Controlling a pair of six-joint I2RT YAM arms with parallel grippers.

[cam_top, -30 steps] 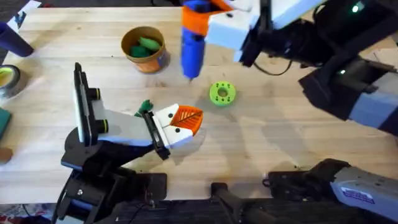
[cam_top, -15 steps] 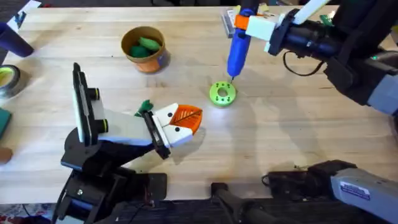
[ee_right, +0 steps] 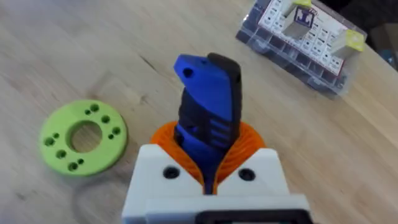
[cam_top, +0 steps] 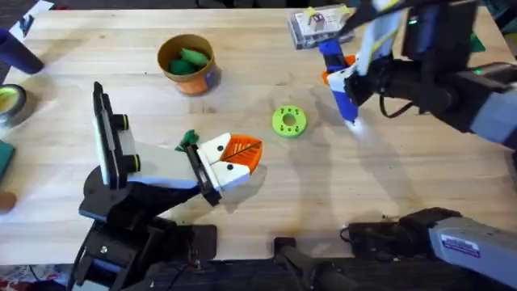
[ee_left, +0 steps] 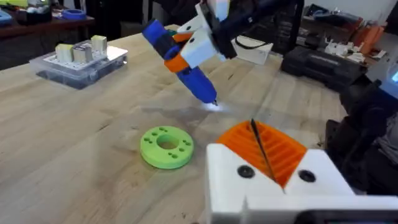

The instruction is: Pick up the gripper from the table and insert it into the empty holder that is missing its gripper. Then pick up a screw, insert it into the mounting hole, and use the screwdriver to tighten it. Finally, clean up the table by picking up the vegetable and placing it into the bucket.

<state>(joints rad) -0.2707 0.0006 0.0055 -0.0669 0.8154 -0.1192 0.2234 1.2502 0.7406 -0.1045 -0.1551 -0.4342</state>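
The small orange ribbed piece at centre-left of the overhead frame is the pad of my own left gripper, so it does not show the insertion step done. A green vegetable (cam_top: 187, 58) lies inside the bucket (cam_top: 188, 65) in the upper left, but another still lies on the table by the left gripper, so the clean-up is not done. Judging from that, what is left includes putting down the tool and placing that vegetable into the bucket, though whether the screw is fully tight in the mounting hole cannot be read here. The screwdriver (cam_top: 340, 85) is clamped in the right gripper (cam_top: 343, 77) at the upper right of the overhead frame, tilted, with its metal tip low over bare wood to the right of the green disc (cam_top: 288, 121). The overhead view alone gives this whole layout: left gripper, bucket, disc and the clear parts box (cam_top: 317, 24) at the top edge. The left wrist view adds the side angle: the screwdriver (ee_left: 180, 62) slants down with its tip very near the table (ee_left: 74, 143), beyond the green disc (ee_left: 166, 146), whether touching I cannot tell. It also shows the left gripper (ee_left: 261, 152) with its orange pads pressed together on nothing. The right wrist view looks down along the screwdriver (ee_right: 208, 118), showing the orange pads (ee_right: 249, 140) hugging the blue body on both sides, with the disc (ee_right: 83, 137) at lower left and the parts box (ee_right: 308, 40) at upper right.
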